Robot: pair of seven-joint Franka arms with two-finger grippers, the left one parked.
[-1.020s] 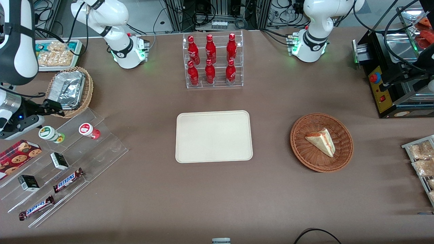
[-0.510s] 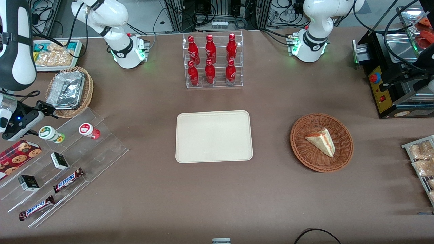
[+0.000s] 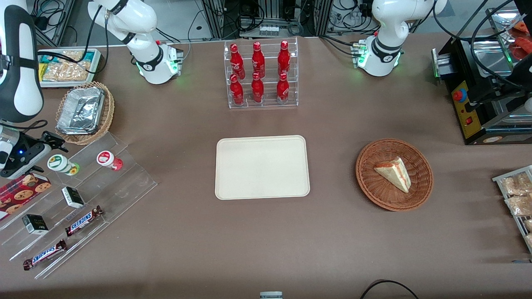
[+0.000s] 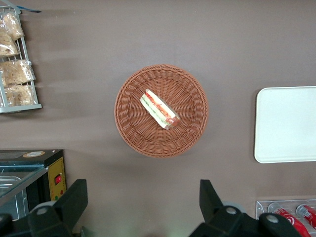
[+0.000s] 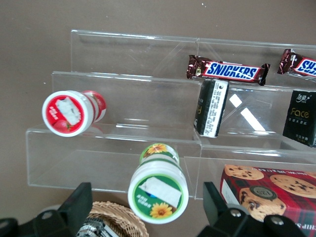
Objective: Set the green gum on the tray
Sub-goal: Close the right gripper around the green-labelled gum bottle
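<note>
**Lining up on the green gum**

The green gum (image 5: pixel 158 190) is standing on the clear acrylic step rack (image 3: pixel 95 182) at the working arm's end of the table (image 3: pixel 332 232), with the red-lidded gum (image 3: pixel 109 160) on the next step. The end effector (image 3: pixel 39 151) is hovering just beside the green bottle, empty, and the wrist view is showing its two fingers spread wide with the white-and-green lid sitting between them.

To do this well, I'd say the arm should be centring the lid squarely between the fingers, coming down far enough to catch the bottle's body below the lid, and closing without nudging the red one or the rack's lip. A straight lift before any sideways travel looks wise, since the step edge could trip the bottle. The tray (image 3: pixel 262 167) is lying bare in the middle of the table, well apart from the rack.

Against the picture from a second ago, the arm is sitting closer to the table's end and the end effector has drawn away from the foil tray (image 3: pixel 81 110) in its wicker basket, settling nearer the bottle.
</note>
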